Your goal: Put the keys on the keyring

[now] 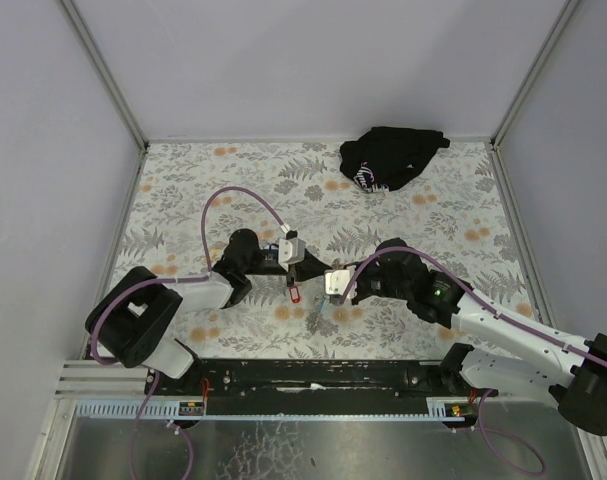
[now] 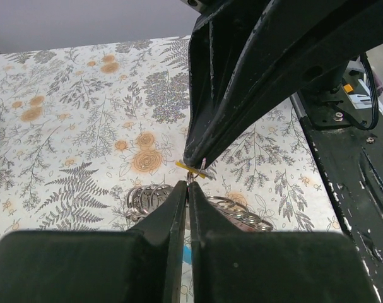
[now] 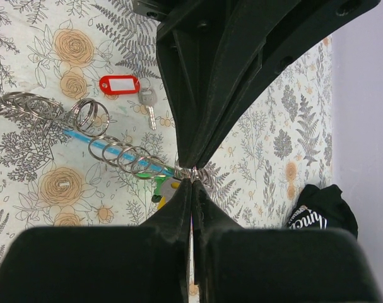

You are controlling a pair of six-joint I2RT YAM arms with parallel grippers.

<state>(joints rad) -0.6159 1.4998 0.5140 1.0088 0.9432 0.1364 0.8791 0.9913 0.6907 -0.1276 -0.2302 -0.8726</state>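
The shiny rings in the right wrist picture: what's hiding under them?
A light-blue strip shows beneath the rings, on the flowery table. By the shut right gripper a green tag peeks out; the fingers cover whatever else lies there.

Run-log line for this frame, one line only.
left tool shut | right tool shut | tools meet at ring chain end, yellow tag there | red-tag key off the rings | held item unclear

Looks like a robot lab test cell: plain panel walls (image 1: 283, 60) in metal framing (image 1: 103, 70), floral-covered desk (image 1: 183, 180), left arm (image 1: 173, 300) and right arm (image 1: 503, 330) bolted to a black rail (image 1: 313, 375).
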